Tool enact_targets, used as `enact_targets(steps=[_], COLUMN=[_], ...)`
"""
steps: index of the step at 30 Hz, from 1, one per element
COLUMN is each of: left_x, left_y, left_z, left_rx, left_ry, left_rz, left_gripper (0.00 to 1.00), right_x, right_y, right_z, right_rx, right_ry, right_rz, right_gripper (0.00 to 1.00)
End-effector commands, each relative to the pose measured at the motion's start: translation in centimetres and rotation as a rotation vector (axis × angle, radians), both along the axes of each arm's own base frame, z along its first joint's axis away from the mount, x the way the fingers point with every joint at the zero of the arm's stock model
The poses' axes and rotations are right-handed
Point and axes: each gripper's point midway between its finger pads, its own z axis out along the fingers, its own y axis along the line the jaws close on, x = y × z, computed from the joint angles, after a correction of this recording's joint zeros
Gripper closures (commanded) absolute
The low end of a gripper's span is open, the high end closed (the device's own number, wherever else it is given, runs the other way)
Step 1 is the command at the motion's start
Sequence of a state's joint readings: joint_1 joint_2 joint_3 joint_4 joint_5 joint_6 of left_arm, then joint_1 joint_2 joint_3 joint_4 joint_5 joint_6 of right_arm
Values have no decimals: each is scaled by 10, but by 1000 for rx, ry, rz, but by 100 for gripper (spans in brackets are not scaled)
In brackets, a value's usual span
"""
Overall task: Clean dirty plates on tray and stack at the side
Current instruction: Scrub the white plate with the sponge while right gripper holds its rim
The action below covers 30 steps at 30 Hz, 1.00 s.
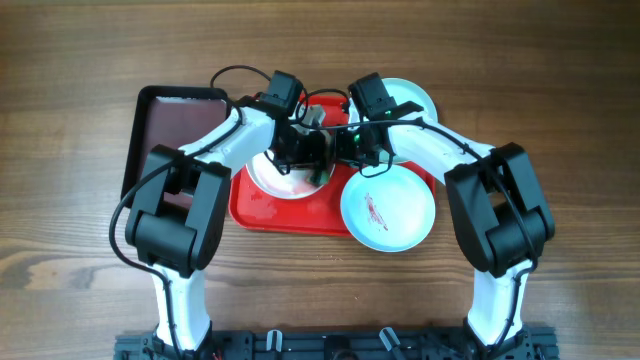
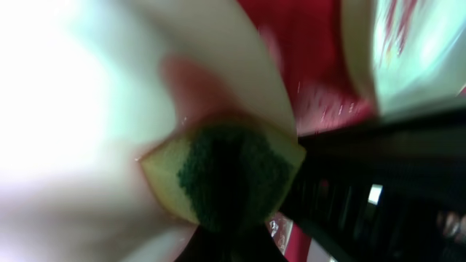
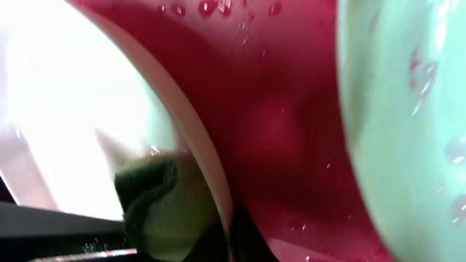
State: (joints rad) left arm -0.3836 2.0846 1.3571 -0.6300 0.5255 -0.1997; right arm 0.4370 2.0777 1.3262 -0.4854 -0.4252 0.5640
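The white plate [image 1: 270, 178] lies on the red tray [image 1: 260, 212]. My left gripper [image 1: 308, 152] is shut on a yellow and green sponge [image 2: 226, 175] and presses it on the white plate [image 2: 73, 109]. My right gripper [image 1: 352, 150] is shut on that plate's rim [image 3: 218, 189], with the sponge [image 3: 160, 207] just inside the rim. A pale turquoise plate [image 1: 390, 205] with a red-brown smear sits at the tray's front right corner. It also shows in the right wrist view [image 3: 408, 109]. A second turquoise plate [image 1: 415, 98] lies on the tray's back right corner, partly hidden by my right arm.
A narrow dark brown-black tray [image 1: 175, 125] stands left of the red tray, under my left arm. Water drops lie on the red tray [image 3: 269, 109]. Bare wooden table lies in front and to both sides.
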Motion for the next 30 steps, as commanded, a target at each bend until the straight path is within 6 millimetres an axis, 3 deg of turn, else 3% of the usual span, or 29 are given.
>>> enact_targets(steps=[1,7,10,12,14,16,18,22,26,30], left_x=[17,65,66,58,44,16,-12,-49,-57,-54], left_y=[13,110,152,168,167,155,138,97,64,59], left_z=[-19,-37,-40,-42,-44,-46,-43,-23,0,3], left_rx=[11,333,464,524,523,489,415,180,-66,-97], left_ry=[6,-86,-85,-48,16,145,263,410,429,420], left_rz=[102,456,567,625,608,559,448,240,116,111], left_gripper=[96,96,96,96,96,96,96,96,96,96], right_x=[-16,-16,-16,-16,-15,-15,-15,-15,-14,-14], right_y=[11,11,11,11,11,11,11,11,11,10], right_z=[-11,-11,-11,-11,-11,-11,-11,-11,-11,-11], right_rx=[32,32,32,32,33,33,33,33,30,29], right_ry=[64,63,63,62,61,60,60,59,57,54], right_rz=[23,25,24,23,23,23,23,23,22,20], right_gripper=[96,96,96,96,96,96,96,96,96,96])
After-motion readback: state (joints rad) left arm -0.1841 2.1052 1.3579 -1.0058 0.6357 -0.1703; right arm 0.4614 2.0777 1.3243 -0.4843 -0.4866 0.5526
